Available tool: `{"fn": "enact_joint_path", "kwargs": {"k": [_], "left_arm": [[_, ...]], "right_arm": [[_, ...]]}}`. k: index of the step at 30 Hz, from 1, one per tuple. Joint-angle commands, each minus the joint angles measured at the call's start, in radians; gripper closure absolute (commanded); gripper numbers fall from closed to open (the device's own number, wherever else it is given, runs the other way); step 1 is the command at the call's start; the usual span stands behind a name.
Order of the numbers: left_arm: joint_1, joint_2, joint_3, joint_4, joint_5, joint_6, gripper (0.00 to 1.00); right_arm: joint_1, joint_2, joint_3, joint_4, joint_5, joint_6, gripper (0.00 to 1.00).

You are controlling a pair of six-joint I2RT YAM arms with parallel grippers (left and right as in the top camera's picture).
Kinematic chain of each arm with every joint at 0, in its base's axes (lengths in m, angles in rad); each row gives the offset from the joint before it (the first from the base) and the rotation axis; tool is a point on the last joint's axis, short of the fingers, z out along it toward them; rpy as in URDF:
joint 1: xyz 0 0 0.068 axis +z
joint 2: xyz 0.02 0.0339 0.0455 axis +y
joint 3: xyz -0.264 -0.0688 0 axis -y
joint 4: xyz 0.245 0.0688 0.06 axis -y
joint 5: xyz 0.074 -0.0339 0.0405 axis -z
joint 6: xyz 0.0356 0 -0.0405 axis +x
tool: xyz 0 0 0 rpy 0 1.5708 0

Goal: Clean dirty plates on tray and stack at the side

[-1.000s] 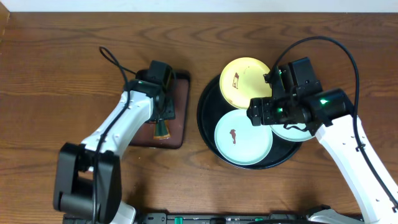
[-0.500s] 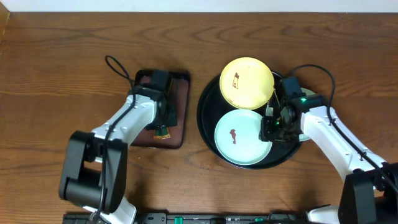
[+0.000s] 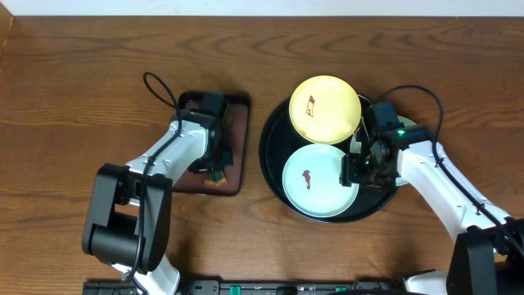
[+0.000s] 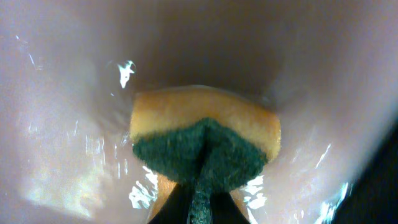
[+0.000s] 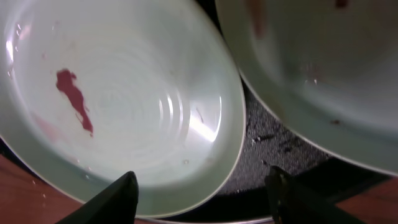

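A dark wooden table (image 3: pixel 82 82) fills the overhead view, with a black round tray (image 3: pixel 266 152) right of centre and a smaller brown rectangular dish (image 3: pixel 239 131) to its left. On the tray lie a pale yellow shallow plate (image 3: pixel 326 108) at the top, a mint green shallow plate (image 3: pixel 315 182) below it, and a third pale plate (image 5: pixel 323 81) at the right, mostly hidden under the right arm. The right gripper (image 5: pixel 202 180) hangs low over the right rim of the mint plate with its jaws well apart and nothing between them. The left gripper (image 3: pixel 214 166), over the brown dish, is pinched tight on a yellow sponge with a dark green scouring face (image 4: pixel 205 134). A dark red smear (image 5: pixel 74 99) marks the mint plate left of its middle, and a small mark (image 3: pixel 312 104) sits on the yellow one. The step appears to be steadying the mint plate for wiping. The right jaws should take only that plate's rim, clear of its neighbour. The sponge should rise clear of the dish wall and meet the smear yellow face down, with light pressure so the plate does not slide.
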Motion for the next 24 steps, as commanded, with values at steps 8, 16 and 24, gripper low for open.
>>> {"fn": "enact_joint_path", "kwargs": {"k": [8,16,24], "left_arm": [[-0.001,-0.135,0.226,-0.234,0.028,0.022,0.93],[-0.049,-0.212,0.285,-0.255,0.157,-0.021,0.93],[-0.172,-0.209,0.285,-0.206,0.154,-0.078,0.92]], "right_arm": [[-0.016,-0.017,-0.180,0.189,-0.009,0.076,0.40],[-0.016,-0.017,-0.291,0.394,0.027,0.151,0.71],[-0.016,-0.017,-0.294,0.452,0.077,0.151,0.81]]}}
